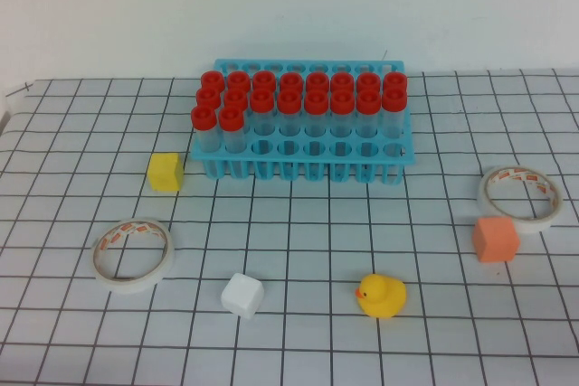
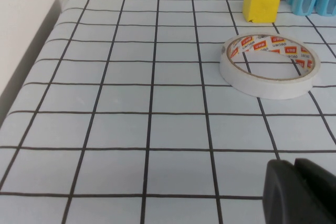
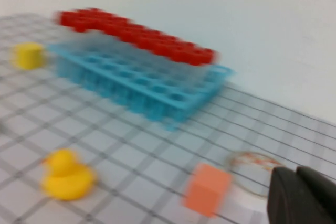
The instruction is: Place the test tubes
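A blue test tube rack point(image 1: 303, 153) stands at the back middle of the gridded table, holding several red-capped test tubes point(image 1: 289, 95) upright in its rear rows; its front row is mostly empty holes. The rack point(image 3: 142, 85) with the test tubes point(image 3: 136, 32) also shows in the right wrist view. Neither arm appears in the high view. My left gripper point(image 2: 295, 190) is shut and holds nothing, hovering over bare table near the left tape roll point(image 2: 269, 65). My right gripper point(image 3: 299, 195) is shut and empty, beside the right tape roll point(image 3: 252, 169).
A yellow cube point(image 1: 165, 171) lies left of the rack, with a tape roll point(image 1: 132, 253) in front of it. A white cube point(image 1: 242, 296) and a yellow rubber duck point(image 1: 381, 296) sit near the front. An orange cube point(image 1: 495, 239) and another tape roll point(image 1: 519, 196) lie right.
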### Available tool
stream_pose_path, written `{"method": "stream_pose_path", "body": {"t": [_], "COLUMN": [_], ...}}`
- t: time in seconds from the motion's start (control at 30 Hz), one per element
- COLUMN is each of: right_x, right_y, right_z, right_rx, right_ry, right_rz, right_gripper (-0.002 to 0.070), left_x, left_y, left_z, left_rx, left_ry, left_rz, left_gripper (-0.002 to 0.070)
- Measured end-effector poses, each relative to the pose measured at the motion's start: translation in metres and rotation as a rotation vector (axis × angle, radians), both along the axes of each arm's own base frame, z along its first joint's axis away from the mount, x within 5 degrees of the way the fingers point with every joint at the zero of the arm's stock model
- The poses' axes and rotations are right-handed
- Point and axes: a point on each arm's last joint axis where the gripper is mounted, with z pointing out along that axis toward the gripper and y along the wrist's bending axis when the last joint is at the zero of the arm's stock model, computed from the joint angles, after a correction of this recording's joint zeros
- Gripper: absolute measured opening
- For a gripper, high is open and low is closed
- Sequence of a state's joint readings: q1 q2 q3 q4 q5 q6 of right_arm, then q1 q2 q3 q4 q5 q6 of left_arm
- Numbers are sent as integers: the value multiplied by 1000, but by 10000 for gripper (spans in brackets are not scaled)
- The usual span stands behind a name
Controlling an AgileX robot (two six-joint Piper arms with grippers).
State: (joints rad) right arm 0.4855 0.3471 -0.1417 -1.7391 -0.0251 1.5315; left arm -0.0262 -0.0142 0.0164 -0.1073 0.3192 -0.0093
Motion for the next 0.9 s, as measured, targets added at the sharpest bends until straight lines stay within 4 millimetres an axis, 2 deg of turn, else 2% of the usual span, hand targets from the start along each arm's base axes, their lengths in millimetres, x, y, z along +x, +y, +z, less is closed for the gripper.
{"method": "stream_pose_path", "body": {"t": [0.2,0.37,0.9], "right_x": [4,4,0], "right_y": [-25,-37,-42], "right_z": [2,2,8], "right_rx": [57,73,81], "right_ry": [-4,-8,-74], "right_rz": [-294,-437,-482], "right_gripper": [-1,-1,-1], "left_x": [0,0,0], "left_y": [0,0,0], "left_z": [0,0,0], "left_rx": [0,0,0], "left_ry": [0,0,0], "left_rz": [0,0,0], "left_gripper": [-1,-1,-1]}}
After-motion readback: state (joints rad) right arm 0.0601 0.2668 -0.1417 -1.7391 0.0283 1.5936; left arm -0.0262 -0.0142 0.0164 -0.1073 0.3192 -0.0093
